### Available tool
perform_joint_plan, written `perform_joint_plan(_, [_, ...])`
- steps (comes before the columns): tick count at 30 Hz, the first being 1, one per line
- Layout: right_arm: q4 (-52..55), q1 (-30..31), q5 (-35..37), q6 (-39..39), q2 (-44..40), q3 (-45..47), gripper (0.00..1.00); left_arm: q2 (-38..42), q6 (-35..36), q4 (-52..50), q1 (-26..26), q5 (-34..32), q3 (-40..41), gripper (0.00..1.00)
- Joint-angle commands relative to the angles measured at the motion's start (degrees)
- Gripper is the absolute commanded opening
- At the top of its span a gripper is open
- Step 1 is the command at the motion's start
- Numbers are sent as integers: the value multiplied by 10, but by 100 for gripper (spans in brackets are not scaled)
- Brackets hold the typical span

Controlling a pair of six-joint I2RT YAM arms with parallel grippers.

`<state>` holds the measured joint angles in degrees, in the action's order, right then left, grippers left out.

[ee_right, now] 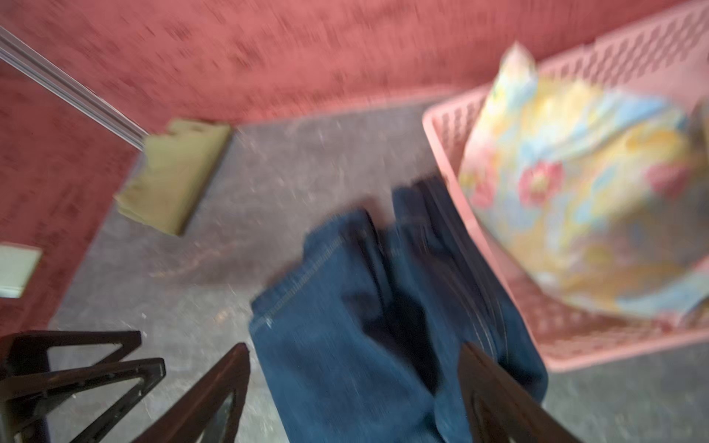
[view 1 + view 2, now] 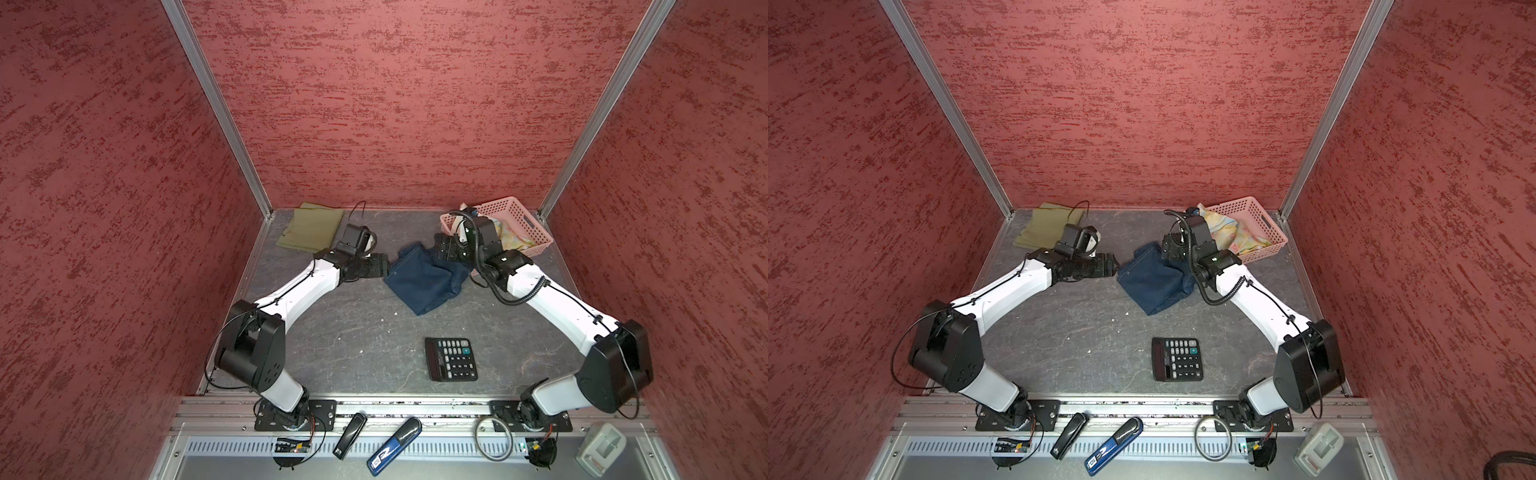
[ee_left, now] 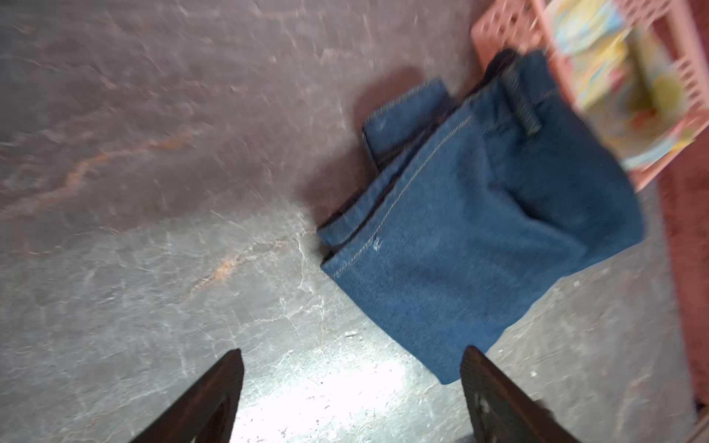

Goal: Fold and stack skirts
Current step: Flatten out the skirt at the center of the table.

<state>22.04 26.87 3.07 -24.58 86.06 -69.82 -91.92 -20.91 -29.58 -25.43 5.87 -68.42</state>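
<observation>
A: Skirts, count?

B: Three. Denim skirt [image 2: 424, 278]: dark blue, pale topstitching, loosely folded, bunched at one end. Lies mid-table, toward the back. Olive skirt [image 2: 311, 226]: plain, folded flat into a neat rectangle, in the back-left corner against the wall. Floral skirt [image 2: 1229, 232]: pastel yellow/blue w/ pink flowers, crumpled inside the pink basket [image 2: 528, 216] in the back-right corner.

A: Any touching?

B: Denim's far end sits right by the basket wall. Wrist views are blurred, so contact is prob. but I can't swear to it. Olive is well apart from both.

A: Grippers?

B: Two. Left gripper [image 3: 353, 349]: jaws spread wide, nothing betw. them, over bare table [image 2: 353, 324] just beside the denim's left edge. Right gripper [image 1: 353, 345]: jaws also wide, above the denim's basket-side end. Cloth shows betw. the fingers [image 1: 498, 399], but no pinch on it.

A: Other items?

B: One basket. One calculator [image 2: 451, 358] nearer the front, apart from all cloth.
</observation>
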Motion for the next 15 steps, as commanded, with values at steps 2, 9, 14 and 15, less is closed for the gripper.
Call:
perform_joint_plan(2, [33, -4, -43, -41, 47, -3, 84, 9, 0, -3, 10, -46, 6, 89])
perform_joint_plan(9, [20, -10, -39, -44, 133, -9, 82, 88, -30, 5, 78, 8, 48, 88])
perform_joint_plan(14, [13, -10, -33, -18, 201, -46, 65, 113, -31, -6, 100, 15, 49, 88])
perform_joint_plan(15, [9, -10, -46, -10, 206, -54, 50, 118, -32, -6, 104, 18, 49, 88])
